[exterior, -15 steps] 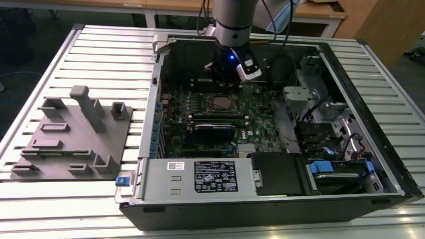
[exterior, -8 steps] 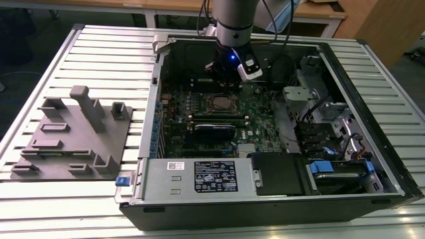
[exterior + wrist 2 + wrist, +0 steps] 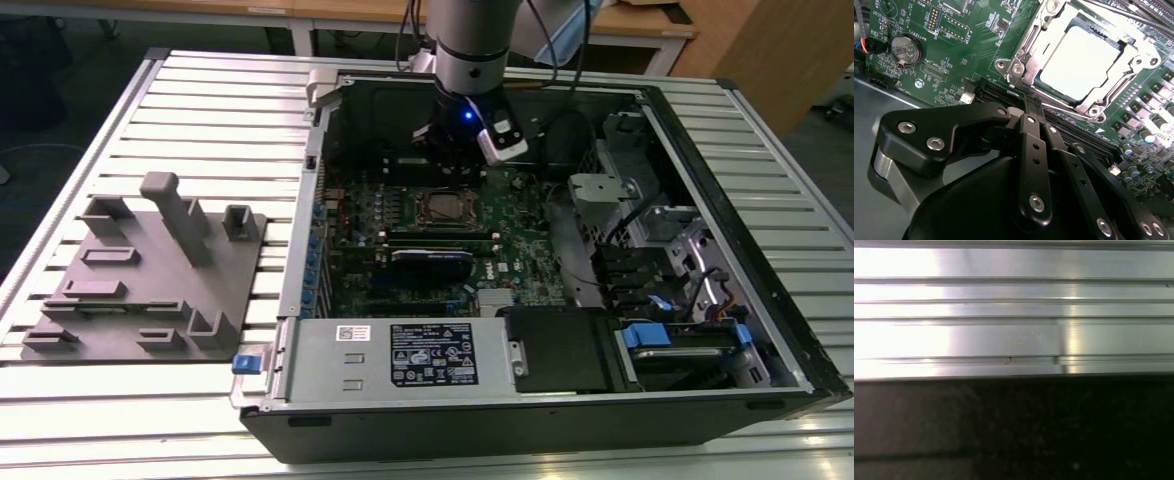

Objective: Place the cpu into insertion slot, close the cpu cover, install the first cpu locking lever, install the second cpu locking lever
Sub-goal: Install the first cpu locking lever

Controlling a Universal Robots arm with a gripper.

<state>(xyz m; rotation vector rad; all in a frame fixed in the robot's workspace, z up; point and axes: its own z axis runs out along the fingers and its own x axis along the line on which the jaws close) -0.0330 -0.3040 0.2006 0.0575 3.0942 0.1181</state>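
Supporting an open computer case (image 3: 747,160), ribbed aluminium table (image 3: 187,110)

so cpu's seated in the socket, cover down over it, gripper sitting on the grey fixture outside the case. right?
Not the gripper part. The exterior view shows the gripper inside the case, above the board just behind the socket, not on the grey fixture. The cpu does sit in the socket with the cover around it.

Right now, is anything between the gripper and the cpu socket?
Nothing visible. In the second wrist view the gripper hangs just short of the cover, which lies down around the cpu seated in the slot. Between them there is bare green board and black slots lying low.
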